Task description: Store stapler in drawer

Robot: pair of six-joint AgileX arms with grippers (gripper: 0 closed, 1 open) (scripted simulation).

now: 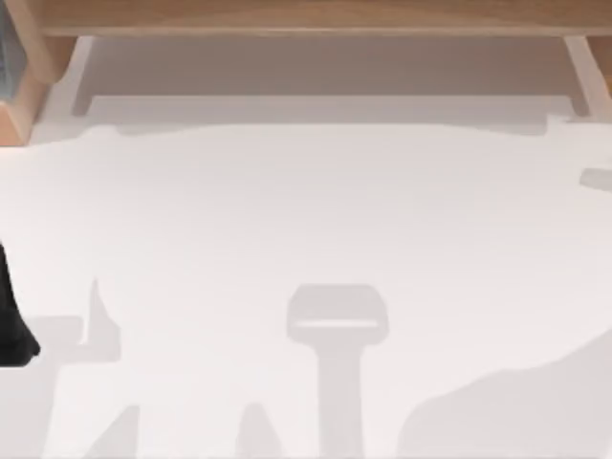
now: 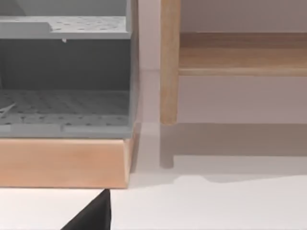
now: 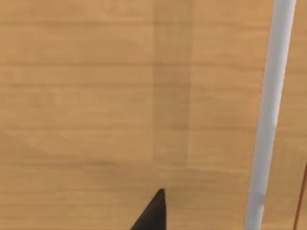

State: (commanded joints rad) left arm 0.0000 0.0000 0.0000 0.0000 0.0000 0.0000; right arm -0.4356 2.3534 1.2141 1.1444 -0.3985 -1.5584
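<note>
L tool [image 2: 91, 214] is hovering nr grey drawer unit [image 2: 64, 110], at 10 o'clock of worktop [image 1: 306, 220]. R tool [image 3: 152, 213] is facing wood panel [image 3: 76, 96]. Both tools' states: can't tell. Stapler's spot: can't tell either. Am judging it stiff, dense, smooth, so am advising a grip across mid-body.

Matte black left arm [image 1: 11, 320]

Rendered simulation workspace, office-like. Plain white tabletop [image 1: 306, 220], flat lighting, crisp cast shadows. Light wooden frame [image 1: 306, 17] along far edge. Grey unit with perforated shelves [image 2: 64, 108] on wooden base [image 2: 62, 163] at left. No clutter, wood surfaces grained.
</note>
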